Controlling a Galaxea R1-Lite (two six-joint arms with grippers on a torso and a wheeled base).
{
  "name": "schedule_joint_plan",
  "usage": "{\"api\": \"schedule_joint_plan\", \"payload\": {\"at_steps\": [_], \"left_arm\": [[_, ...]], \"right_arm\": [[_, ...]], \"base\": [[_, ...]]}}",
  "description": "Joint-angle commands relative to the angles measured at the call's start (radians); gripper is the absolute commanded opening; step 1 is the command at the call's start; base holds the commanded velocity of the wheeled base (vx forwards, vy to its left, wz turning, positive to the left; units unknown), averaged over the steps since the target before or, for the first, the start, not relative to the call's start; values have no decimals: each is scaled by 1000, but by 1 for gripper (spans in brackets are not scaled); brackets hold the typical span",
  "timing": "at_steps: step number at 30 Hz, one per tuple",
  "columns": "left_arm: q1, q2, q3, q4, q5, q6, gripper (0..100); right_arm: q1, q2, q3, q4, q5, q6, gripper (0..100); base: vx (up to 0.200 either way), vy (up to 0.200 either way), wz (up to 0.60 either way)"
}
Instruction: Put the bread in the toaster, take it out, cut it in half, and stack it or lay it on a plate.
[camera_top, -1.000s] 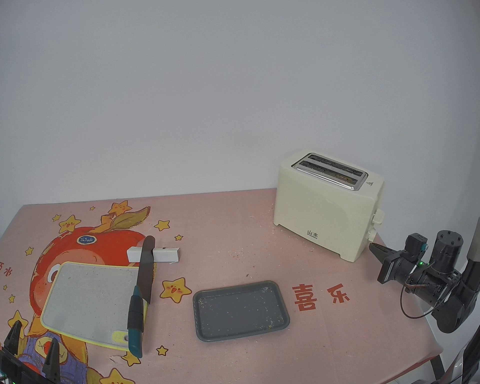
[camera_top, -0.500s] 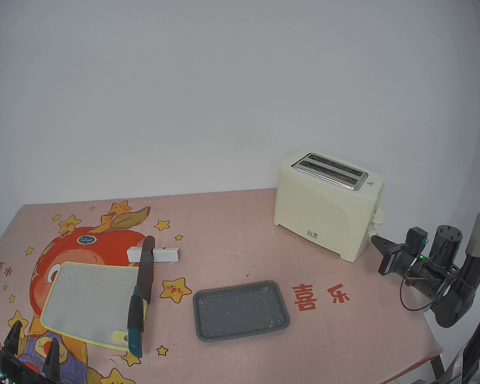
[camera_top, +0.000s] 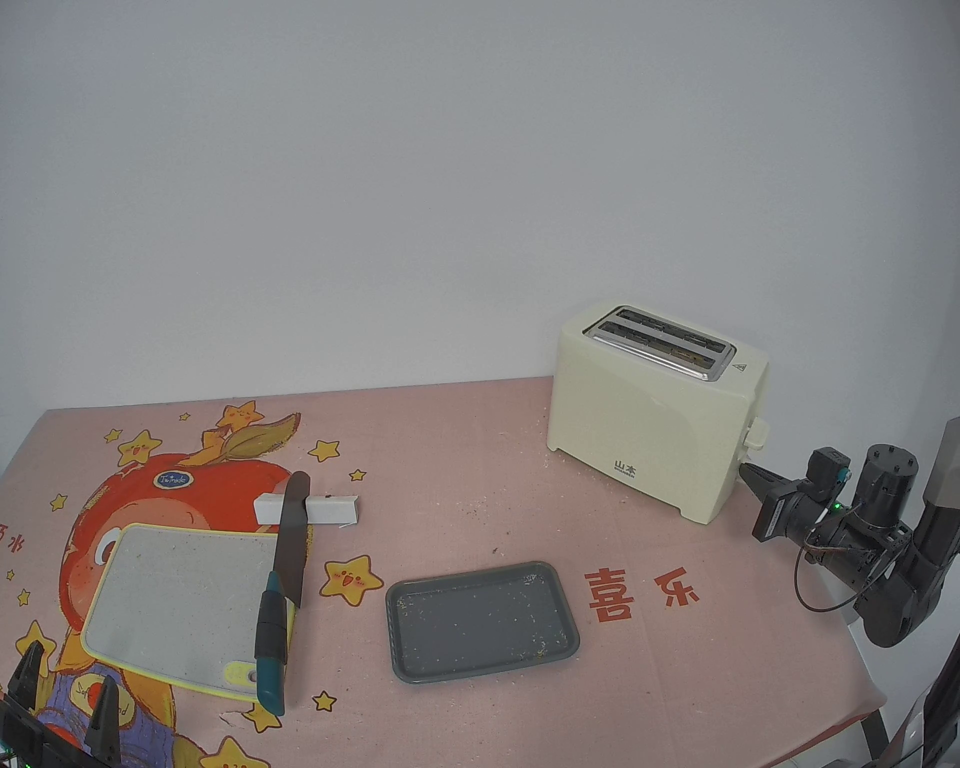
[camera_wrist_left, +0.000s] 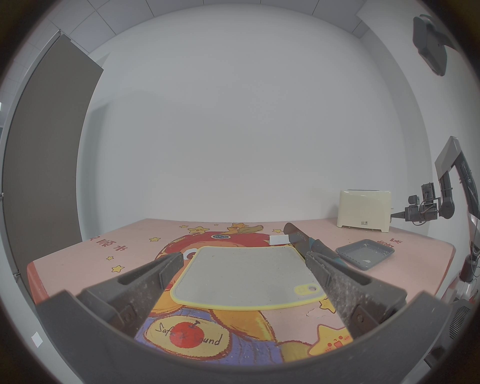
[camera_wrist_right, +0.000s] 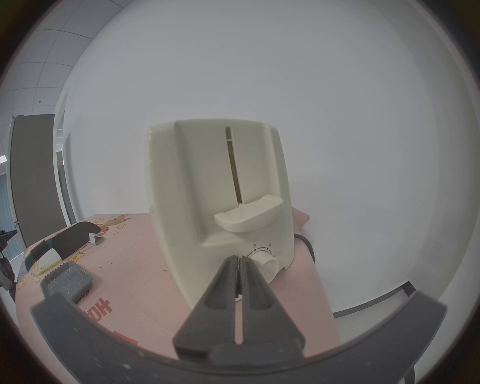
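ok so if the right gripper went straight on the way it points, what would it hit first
Most likely the toaster, at its lever end: the shut right gripper points at the dial just below the lever. Whether dial or casing first is hard to tell.

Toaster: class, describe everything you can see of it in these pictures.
The toaster is cream, plastic-looking, upright on the table, far right. Two slots sit in a metal top plate. Its end face carries a lever low in a vertical slit, with a dial beneath. The shut right pincer points at the dial; contact is unclear.
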Motion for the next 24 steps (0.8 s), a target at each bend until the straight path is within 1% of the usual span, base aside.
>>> {"api": "schedule_joint_plan", "payload": {"at_steps": [1, 24], "left_arm": [[0, -7, 18, 0, 0, 0, 100], [0, -7, 18, 0, 0, 0, 100]], "right_arm": [[-7, 16, -5, -7, 2, -1, 0], [-5, 19, 7, -6, 0, -2, 0]], "base": [[0, 0, 0], [0, 0, 0]]}}
